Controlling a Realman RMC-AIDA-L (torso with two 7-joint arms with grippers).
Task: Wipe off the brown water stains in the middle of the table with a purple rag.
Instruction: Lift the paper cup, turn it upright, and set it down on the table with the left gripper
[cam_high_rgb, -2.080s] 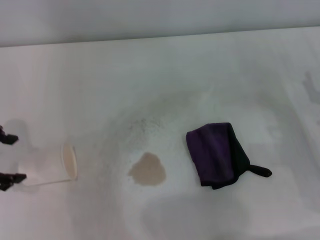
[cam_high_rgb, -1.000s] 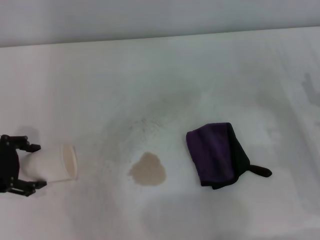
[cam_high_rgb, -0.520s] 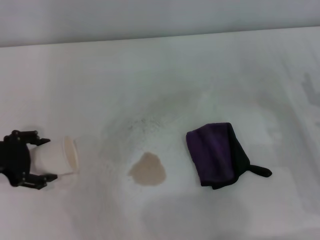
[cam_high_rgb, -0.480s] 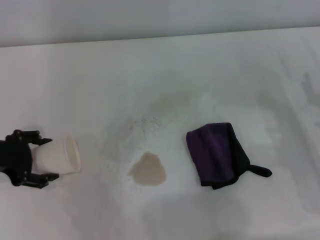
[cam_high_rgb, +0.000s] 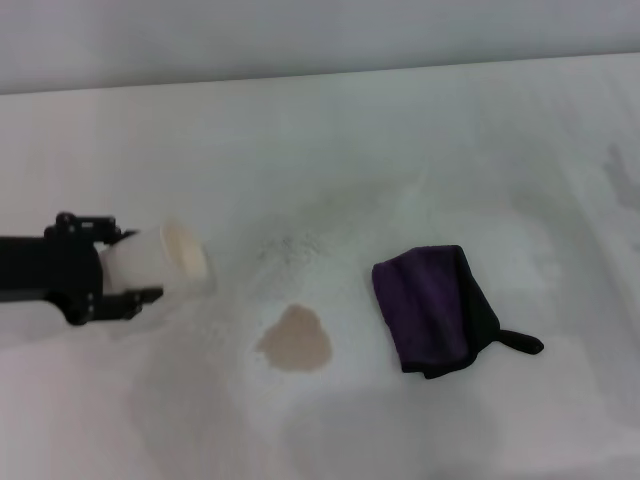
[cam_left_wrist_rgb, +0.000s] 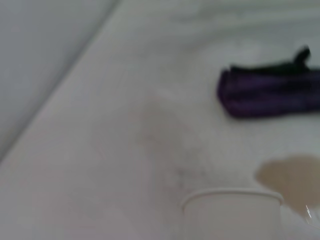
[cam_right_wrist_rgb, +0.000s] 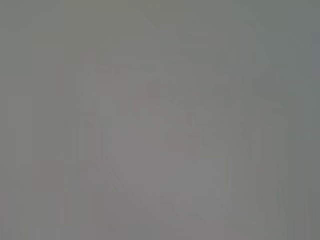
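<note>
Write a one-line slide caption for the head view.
Left claw grips white paper cup above white table, beside light-brown stain and dark purple rag.

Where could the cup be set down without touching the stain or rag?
Bare table lies behind the brown stain and purple rag, and left of the stain beneath the left gripper holding the paper cup. The stain-to-rag gap is narrow.

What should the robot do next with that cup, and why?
Probably set the paper cup down, away from the stain. The left gripper holds it on its side, while the brown water stains sit unwiped and the purple rag lies untouched.
</note>
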